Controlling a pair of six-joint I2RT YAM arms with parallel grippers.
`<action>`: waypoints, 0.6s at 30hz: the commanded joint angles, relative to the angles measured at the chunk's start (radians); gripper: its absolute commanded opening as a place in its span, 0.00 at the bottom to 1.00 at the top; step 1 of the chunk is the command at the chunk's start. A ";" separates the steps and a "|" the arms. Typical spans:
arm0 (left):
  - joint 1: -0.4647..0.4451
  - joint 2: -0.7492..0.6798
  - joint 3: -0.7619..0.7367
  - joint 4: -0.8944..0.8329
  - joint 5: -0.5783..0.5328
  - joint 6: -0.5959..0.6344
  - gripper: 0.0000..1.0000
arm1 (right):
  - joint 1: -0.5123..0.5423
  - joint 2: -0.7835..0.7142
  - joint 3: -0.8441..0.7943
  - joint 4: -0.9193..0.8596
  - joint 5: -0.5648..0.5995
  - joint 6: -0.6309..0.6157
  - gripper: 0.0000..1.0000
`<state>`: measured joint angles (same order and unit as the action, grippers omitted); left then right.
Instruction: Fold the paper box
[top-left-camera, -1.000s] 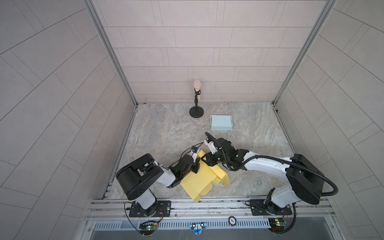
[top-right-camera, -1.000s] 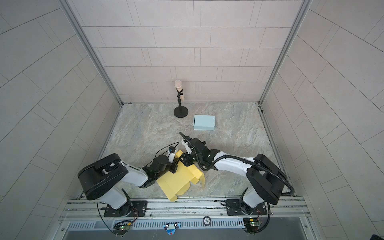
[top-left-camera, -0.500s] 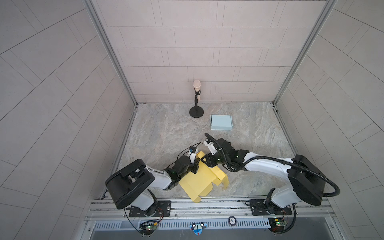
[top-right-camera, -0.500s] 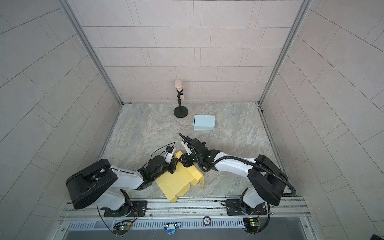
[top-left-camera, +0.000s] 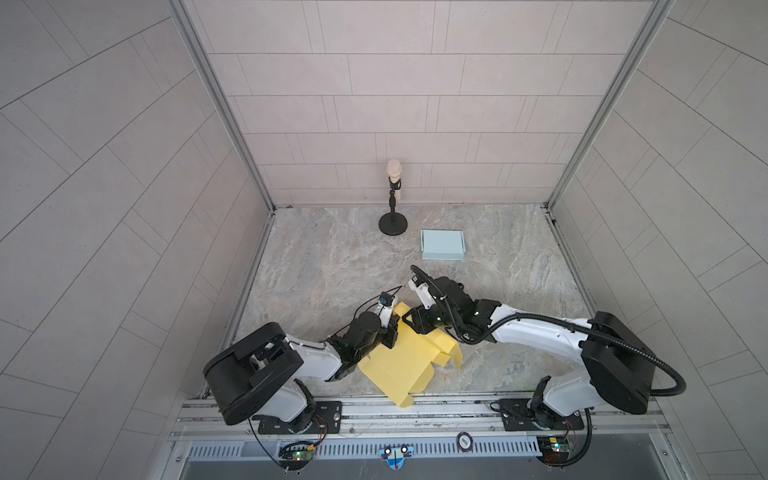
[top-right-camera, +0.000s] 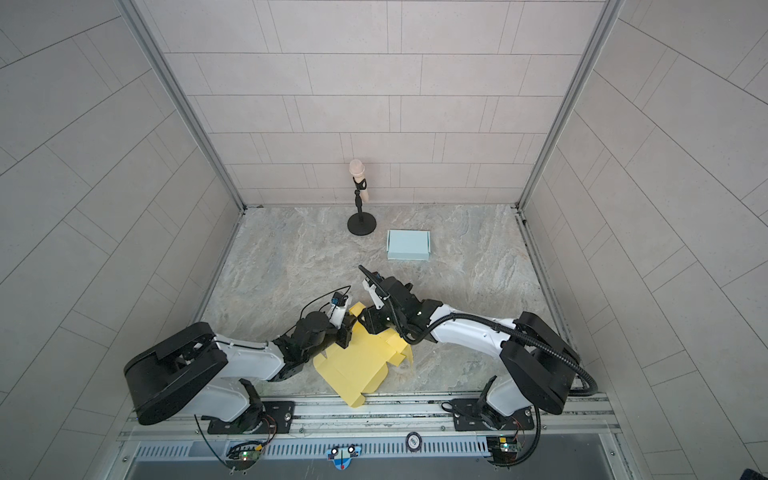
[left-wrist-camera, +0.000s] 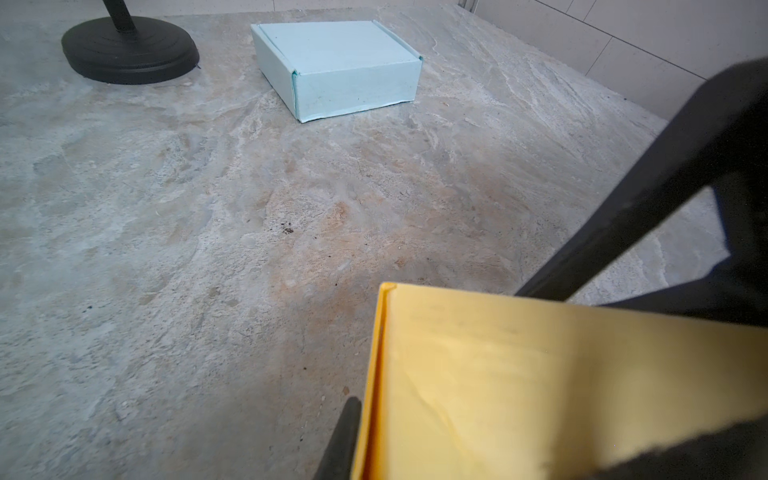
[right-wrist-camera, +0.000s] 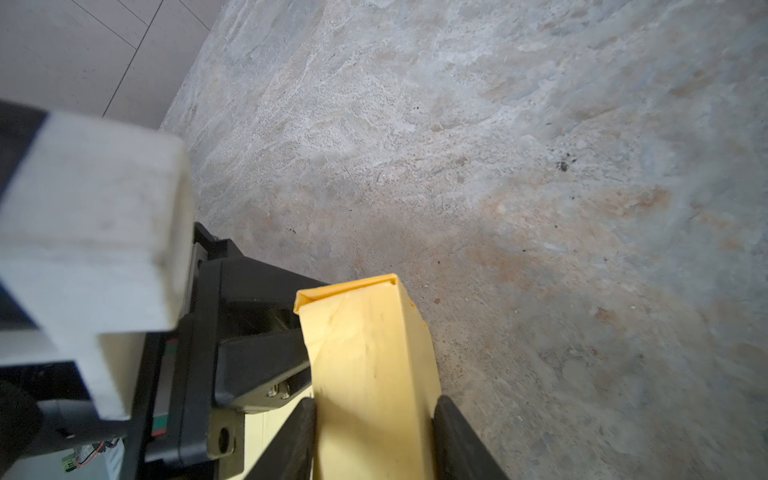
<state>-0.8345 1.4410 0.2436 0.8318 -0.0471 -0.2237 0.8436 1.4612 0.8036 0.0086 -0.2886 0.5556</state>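
The yellow paper box (top-left-camera: 399, 365) lies partly folded near the table's front edge, seen in both top views (top-right-camera: 353, 365). Its near corner overhangs the front rail. My left gripper (top-left-camera: 392, 329) is at the box's far left wall. In the left wrist view one finger (left-wrist-camera: 345, 432) presses the outer face of that doubled wall (left-wrist-camera: 540, 374), and the other finger is only a dark blur. My right gripper (right-wrist-camera: 376, 401) clasps a raised, folded wall (right-wrist-camera: 365, 332) at the box's far corner, with a finger against each side. In a top view the right gripper (top-left-camera: 413, 323) sits next to the left one.
A closed light-blue box (top-left-camera: 442, 245) lies at the back, next to a black microphone stand (top-left-camera: 392, 224). Both show in the left wrist view: the blue box (left-wrist-camera: 336, 70) and the stand's base (left-wrist-camera: 129, 50). A metal rail (top-left-camera: 478, 409) runs along the front edge.
My left arm's body has swung out to the left while its gripper stayed at the box wall and narrowed. The right gripper and the yellow box have barely shifted.
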 joint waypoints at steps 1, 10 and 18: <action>-0.003 -0.023 -0.010 -0.003 -0.007 0.003 0.15 | 0.006 -0.046 0.013 -0.027 0.017 0.013 0.51; -0.004 -0.038 0.004 -0.051 -0.036 -0.042 0.13 | 0.006 -0.199 0.049 -0.200 0.156 -0.031 0.57; -0.003 -0.085 0.036 -0.166 -0.087 -0.116 0.09 | 0.006 -0.407 0.064 -0.408 0.336 -0.103 0.33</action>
<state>-0.8345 1.3834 0.2497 0.7280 -0.0975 -0.2977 0.8444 1.0943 0.8440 -0.2897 -0.0433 0.4931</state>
